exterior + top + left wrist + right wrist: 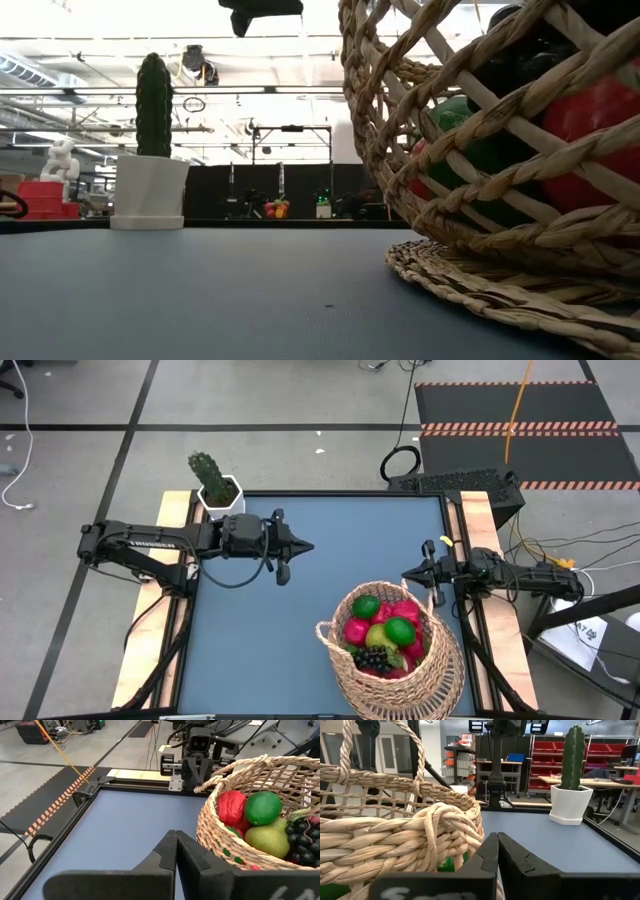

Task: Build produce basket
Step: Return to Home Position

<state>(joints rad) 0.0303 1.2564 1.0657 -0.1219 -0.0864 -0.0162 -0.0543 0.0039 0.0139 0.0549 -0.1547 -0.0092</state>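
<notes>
my left gripper [303,547] hangs over the far left-centre of the table [290,660], fingers pressed together on nothing; my right gripper [407,575] sits by the right edge, likewise clenched and empty, just beside the far rim of the basket [443,663]; the basket stands flat on its base at the near right of the table, well apart from my left side.

inside it the produce [385,632] is heaped well below the rim; two green limes [262,807] ride on top, a yellow-green pear [267,840] lies between them, red fruits [231,807] fill the far side and the middle, and the dark grapes [373,658] rest at the near edge; i see no fruit left out on the table; the only other thing there is the cactus pot [219,490] at the far left corner.

i judge the wicker light and fairly stiff, its rough weave kind to my pads, though the open wall would flex if squeezed; loaded like this it will be bottom-heavy, and the smooth round fruits could roll out on a steep tilt; if it had to be moved i would take the two small loop handles on its rim and keep it level.
</notes>
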